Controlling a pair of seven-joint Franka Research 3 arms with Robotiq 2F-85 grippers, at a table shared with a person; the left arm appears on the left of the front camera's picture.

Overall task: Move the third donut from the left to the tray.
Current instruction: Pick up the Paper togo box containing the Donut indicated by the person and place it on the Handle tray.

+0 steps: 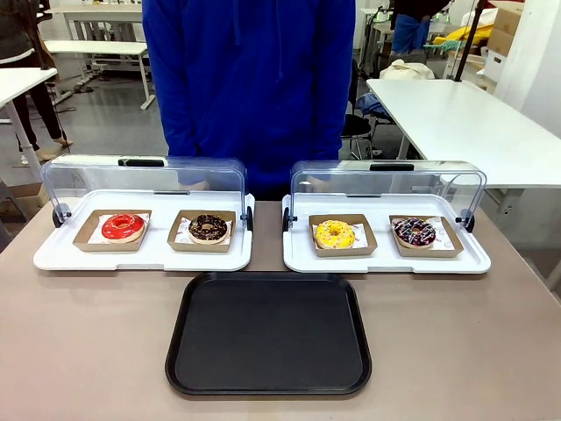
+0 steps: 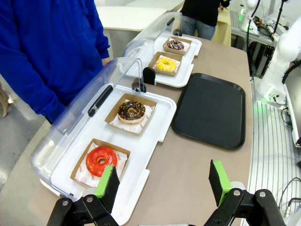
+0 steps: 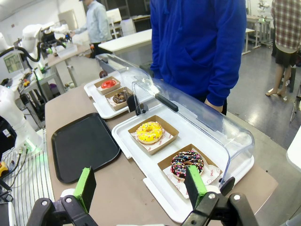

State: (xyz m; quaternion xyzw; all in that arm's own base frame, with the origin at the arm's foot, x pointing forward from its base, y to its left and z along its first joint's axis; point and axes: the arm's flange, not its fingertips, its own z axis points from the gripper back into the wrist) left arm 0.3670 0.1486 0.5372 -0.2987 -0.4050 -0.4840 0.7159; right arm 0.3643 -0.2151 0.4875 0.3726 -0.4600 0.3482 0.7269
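Front view: yellow donut [image 1: 334, 233] untouched, black tray [image 1: 267, 338] bare by table [image 1: 88, 351] near edge. My left tool [image 2: 163, 181], right tool [image 3: 140, 181] apart, empty. Reach pending; I'd send right tool onto donut, gentle pinch.

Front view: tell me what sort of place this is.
Probably a lab or workshop rather than a bakery: plain white work tables stand behind the person, cardboard boxes sit at the back, and the white display trays look staged.

I can come at the yellow donut [image 1: 334, 233] from above or six o'clock; its raised clear lid [image 1: 386, 184] blocks twelve, the sprinkled chocolate donut [image 1: 415, 231] sits at three.
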